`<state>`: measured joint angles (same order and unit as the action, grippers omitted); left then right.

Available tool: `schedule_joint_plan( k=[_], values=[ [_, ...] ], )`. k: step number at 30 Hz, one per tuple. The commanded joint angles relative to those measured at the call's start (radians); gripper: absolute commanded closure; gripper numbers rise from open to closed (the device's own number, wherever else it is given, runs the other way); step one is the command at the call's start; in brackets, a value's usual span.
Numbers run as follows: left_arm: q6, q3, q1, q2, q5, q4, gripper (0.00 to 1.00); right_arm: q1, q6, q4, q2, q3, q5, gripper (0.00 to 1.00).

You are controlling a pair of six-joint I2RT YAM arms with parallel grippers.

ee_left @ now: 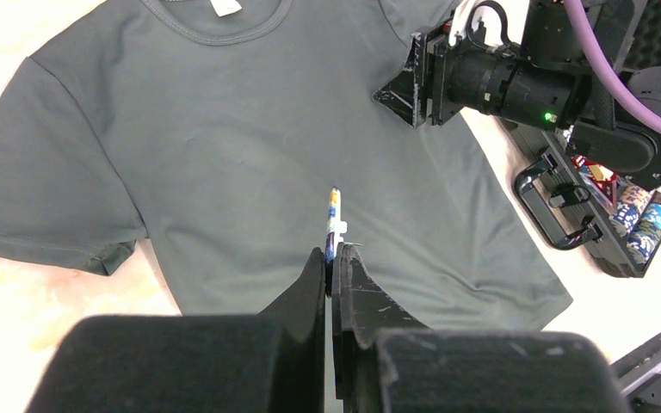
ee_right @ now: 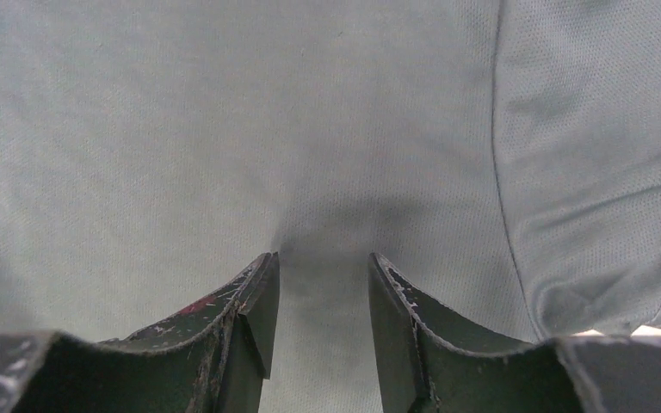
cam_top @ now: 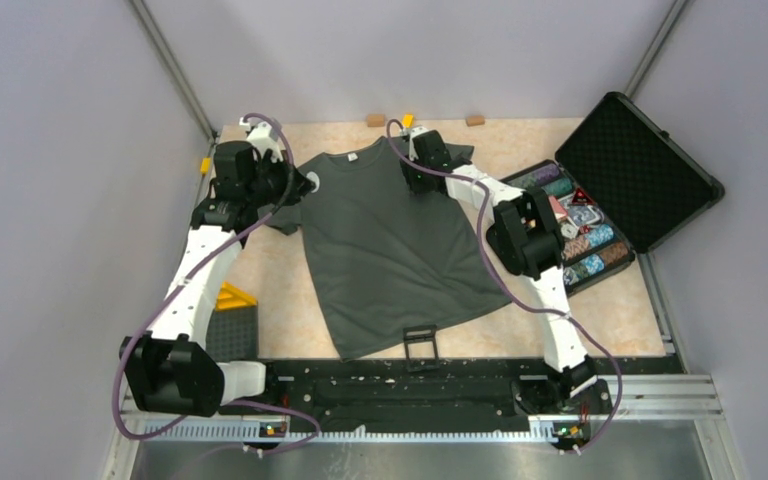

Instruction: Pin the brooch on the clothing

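The dark grey-green T-shirt (cam_top: 390,240) lies flat on the table, neck at the far side, its white label (ee_left: 226,7) showing. My left gripper (ee_left: 334,258) is shut on the brooch (ee_left: 334,219), a thin blue-and-silvery pin seen edge-on, held above the shirt's (ee_left: 224,129) chest. From above, this gripper (cam_top: 300,184) hovers at the shirt's left shoulder. My right gripper (ee_right: 323,262) is open, its tips right down at the fabric (ee_right: 224,129) near the right sleeve seam. It is at the shirt's right shoulder (cam_top: 423,175); nothing is between its jaws.
An open black case (cam_top: 640,170) with rows of poker chips (cam_top: 585,235) sits at the right, beside the shirt. A small black square frame (cam_top: 420,338) lies at the shirt's hem. A yellow-and-black block (cam_top: 232,312) sits left. Small wooden blocks (cam_top: 375,120) line the back edge.
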<state>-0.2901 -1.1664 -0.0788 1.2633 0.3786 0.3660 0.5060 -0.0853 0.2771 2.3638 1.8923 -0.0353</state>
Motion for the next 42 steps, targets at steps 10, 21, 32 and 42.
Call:
schedule_joint_plan(
  k=[10,21,32,42],
  values=[
    [-0.012,0.004,0.005,0.007,0.019,-0.045,1.00,-0.012,0.039,0.026,0.066,0.101,-0.038,0.77],
    [-0.022,0.005,0.004,0.023,0.056,-0.054,1.00,-0.029,0.029,0.039,0.037,0.110,0.012,0.69],
    [-0.146,0.034,-0.091,0.089,-0.067,-0.169,1.00,-0.029,0.054,0.037,0.034,0.180,0.010,0.64],
    [-0.197,0.007,-0.139,0.321,0.021,-0.421,1.00,-0.029,0.057,0.046,0.088,0.217,0.004,0.68]
  ],
)
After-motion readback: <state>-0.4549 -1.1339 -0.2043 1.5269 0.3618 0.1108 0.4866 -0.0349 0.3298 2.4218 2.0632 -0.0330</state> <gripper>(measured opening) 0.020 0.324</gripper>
